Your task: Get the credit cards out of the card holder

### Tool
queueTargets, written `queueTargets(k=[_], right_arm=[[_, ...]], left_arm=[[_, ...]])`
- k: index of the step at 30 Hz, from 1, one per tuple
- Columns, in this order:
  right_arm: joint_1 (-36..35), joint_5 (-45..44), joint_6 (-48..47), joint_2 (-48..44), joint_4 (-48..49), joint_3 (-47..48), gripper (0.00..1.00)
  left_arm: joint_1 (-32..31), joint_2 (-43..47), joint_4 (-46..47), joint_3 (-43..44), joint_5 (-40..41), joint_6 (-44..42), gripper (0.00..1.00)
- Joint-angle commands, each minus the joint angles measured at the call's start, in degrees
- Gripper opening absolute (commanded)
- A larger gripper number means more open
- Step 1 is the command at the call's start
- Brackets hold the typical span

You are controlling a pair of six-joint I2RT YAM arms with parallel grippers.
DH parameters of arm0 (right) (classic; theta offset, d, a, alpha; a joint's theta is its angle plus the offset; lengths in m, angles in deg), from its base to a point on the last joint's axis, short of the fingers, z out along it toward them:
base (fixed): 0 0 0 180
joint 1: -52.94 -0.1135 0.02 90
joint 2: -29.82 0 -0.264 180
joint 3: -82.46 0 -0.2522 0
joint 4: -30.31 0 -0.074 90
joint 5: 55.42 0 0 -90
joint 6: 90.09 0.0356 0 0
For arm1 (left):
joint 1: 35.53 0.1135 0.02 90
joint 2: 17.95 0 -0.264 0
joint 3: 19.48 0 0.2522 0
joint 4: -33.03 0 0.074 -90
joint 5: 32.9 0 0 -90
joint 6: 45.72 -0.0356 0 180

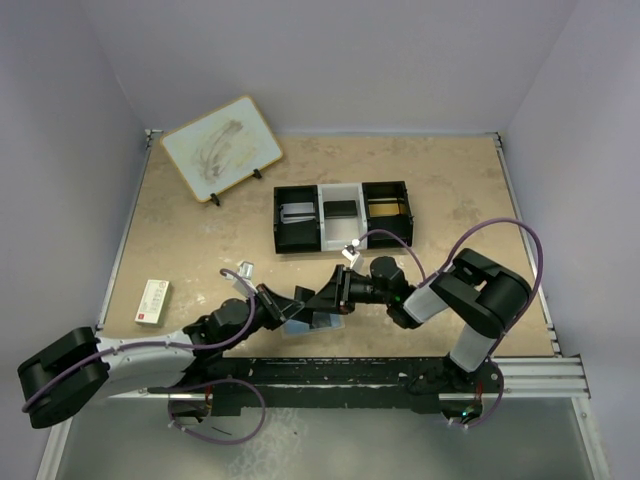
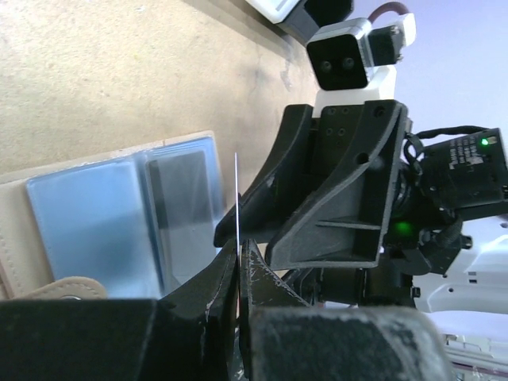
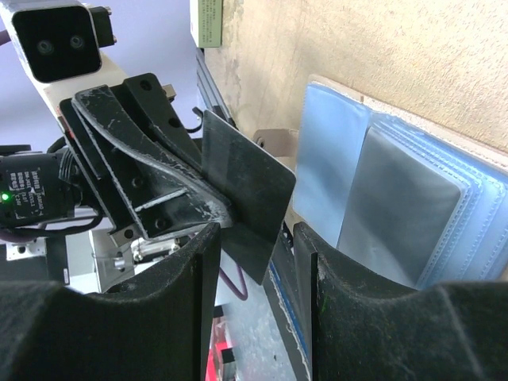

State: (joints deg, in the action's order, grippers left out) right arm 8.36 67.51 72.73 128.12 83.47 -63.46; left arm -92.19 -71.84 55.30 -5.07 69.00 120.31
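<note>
left pincer (image 2: pixel 237 255) grips dark card (image 3: pixel 246 194) | card holder (image 2: pixel 79 208) partly hidden

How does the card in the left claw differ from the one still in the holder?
The held card is out, pinched by the left claw; the sleeved card sits in a pocket of the card holder. The held card is lifted and tilted; the sleeved card lies flat. In the right wrist view the held card looks darker than the sleeved card. Both are thin rectangles of similar size.
</note>
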Motion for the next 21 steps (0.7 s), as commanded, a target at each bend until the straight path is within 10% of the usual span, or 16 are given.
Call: queueTargets(k=[1,21], right_arm=[[0.02,0.18,1.17,0.31,3.83,-0.3,0.44],[0.1,0.04,3.04,-2.46,7.12,-0.31,0.22]], left_arm=[[-0.42,1.76,3.7,0.18,1.11,1.29,0.0],[-1.08,0.45,8.16,0.76,-1.53,0.87,0.0]])
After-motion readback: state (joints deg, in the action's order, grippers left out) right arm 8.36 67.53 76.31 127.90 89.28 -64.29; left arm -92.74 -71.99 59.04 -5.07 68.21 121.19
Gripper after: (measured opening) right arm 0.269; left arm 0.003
